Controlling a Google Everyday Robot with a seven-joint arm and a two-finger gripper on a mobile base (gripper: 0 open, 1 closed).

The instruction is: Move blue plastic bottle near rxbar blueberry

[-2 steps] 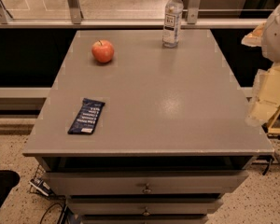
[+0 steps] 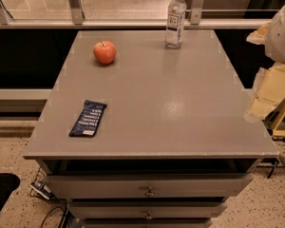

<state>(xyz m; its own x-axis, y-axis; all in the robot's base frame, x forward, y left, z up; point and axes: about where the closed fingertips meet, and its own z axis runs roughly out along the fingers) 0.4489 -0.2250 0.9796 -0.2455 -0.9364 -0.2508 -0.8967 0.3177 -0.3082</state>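
moved: nothing on the desk (image 2: pixel 171 103) that i can pick out. the blue plastic bottle (image 2: pixel 175 20), the rxbar blueberry (image 2: pixel 88 118) and the apple (image 2: pixel 105 52) all sit where they sat a moment ago, and the robot's arm at the right looks to be in much the same spot.
bottle: upright with its cap on, at the far edge of the desk, right of centre, with nothing touching it.
bar: flat near the front left corner, white patch towards the front edge, well apart from the bottle, with most of the desk's diagonal between them.
apple: on the far left part of the desk, touching neither of the other two.
hand (image 2: pixel 268 96): the pale cream piece hanging just off the desk's right edge, below the rounded white arm housing (image 2: pixel 282 32). it is well apart from the bottle, and whether it is open or closed i cannot tell from here.
progress: barely begun, by my reckoning. the bottle is neither held nor any nearer the bar.
left to do: reach to the far edge, take the bottle, carry it across to the front left, stand it just beside the bar and let go.
watch for: a tall narrow bottle that could tip, and the apple lying not far off the likely path.
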